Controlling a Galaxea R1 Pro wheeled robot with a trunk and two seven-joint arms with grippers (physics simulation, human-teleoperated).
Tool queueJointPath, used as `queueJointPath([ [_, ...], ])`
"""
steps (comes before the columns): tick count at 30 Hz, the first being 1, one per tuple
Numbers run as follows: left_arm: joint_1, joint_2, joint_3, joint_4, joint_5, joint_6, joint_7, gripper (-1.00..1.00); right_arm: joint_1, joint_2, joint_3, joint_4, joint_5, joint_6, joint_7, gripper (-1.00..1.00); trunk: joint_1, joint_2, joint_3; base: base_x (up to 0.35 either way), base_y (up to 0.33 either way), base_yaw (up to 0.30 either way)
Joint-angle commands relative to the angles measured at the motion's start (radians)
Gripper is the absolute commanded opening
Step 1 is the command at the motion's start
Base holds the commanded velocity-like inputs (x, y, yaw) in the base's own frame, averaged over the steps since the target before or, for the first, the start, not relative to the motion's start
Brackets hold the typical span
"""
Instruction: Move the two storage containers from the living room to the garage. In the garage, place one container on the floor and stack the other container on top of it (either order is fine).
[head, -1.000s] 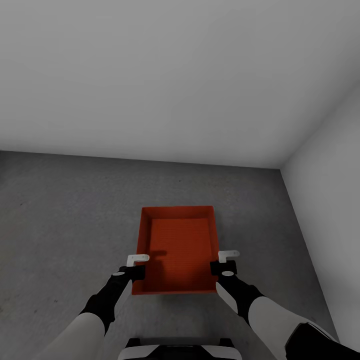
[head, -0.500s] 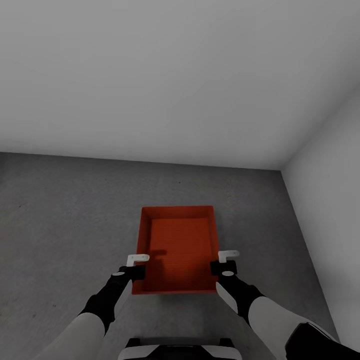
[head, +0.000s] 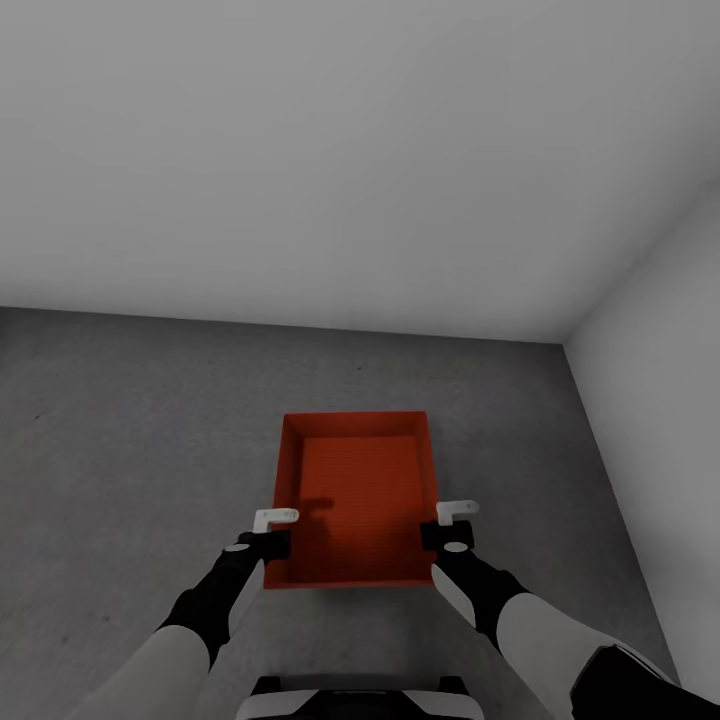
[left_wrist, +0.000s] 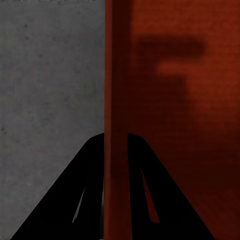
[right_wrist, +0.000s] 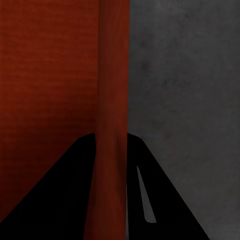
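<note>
In the garage, near the corner of two pale grey walls (head: 360, 150), one orange-red container (head: 355, 495) sits low over the dark concrete floor (head: 130, 420) — whether it rests on it or hangs just above, I cannot tell. It looks like a single bin; a second nested under it cannot be ruled out.

Left gripper (head: 268, 535): fingers straddle the bin's left long wall near the robot-side end, one finger (left_wrist: 75, 200) outside and one inside, narrow gap, wall pinched between. Right gripper (head: 448, 528): same on the right long wall, fingers (right_wrist: 150, 200) closed onto it.

Handling, as judgement: walls are thin, so probably light and somewhat flexible; empty, so no shifting load. A pinch on one thin wall alone would likely let it twist — the two-sided hold on opposite walls suits it better. Both grips sit toward the near end, so the far end may droop when lifted. The surface looks finely ribbed, so the bin is probably not very slippery.
</note>
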Motion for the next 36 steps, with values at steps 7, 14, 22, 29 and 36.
queueJointPath([
  [7, 0.000, 0.001, -0.018, -0.004, 0.000, 0.005, 0.010, -1.00, -0.001, -0.003, 0.018, 0.050, -0.028, 0.016, -0.010, -1.00, 0.000, -0.001, -0.001, 0.003, 0.000, 0.000],
  [14, 0.000, 0.001, -0.018, -0.003, 0.000, 0.005, 0.010, -1.00, -0.001, -0.002, 0.018, 0.050, -0.028, 0.016, -0.010, -1.00, 0.000, -0.001, -0.001, 0.024, 0.002, 0.000],
  [22, 0.000, 0.002, -0.017, -0.004, 0.000, 0.005, 0.010, -1.00, -0.001, -0.002, 0.018, 0.050, -0.028, 0.015, -0.010, -1.00, 0.000, -0.001, -0.001, 0.160, 0.048, 0.000],
  [29, 0.000, 0.001, -0.017, -0.004, 0.000, 0.005, 0.010, -1.00, -0.001, -0.002, 0.018, 0.050, -0.028, 0.017, -0.010, -1.00, 0.000, -0.001, -0.001, 0.020, 0.004, 0.000],
  [36, 0.000, 0.001, -0.017, -0.004, 0.000, 0.005, 0.010, -1.00, -0.001, -0.002, 0.018, 0.050, -0.028, 0.018, -0.009, -1.00, 0.000, -0.001, -0.001, 0.001, 0.000, 0.000],
])
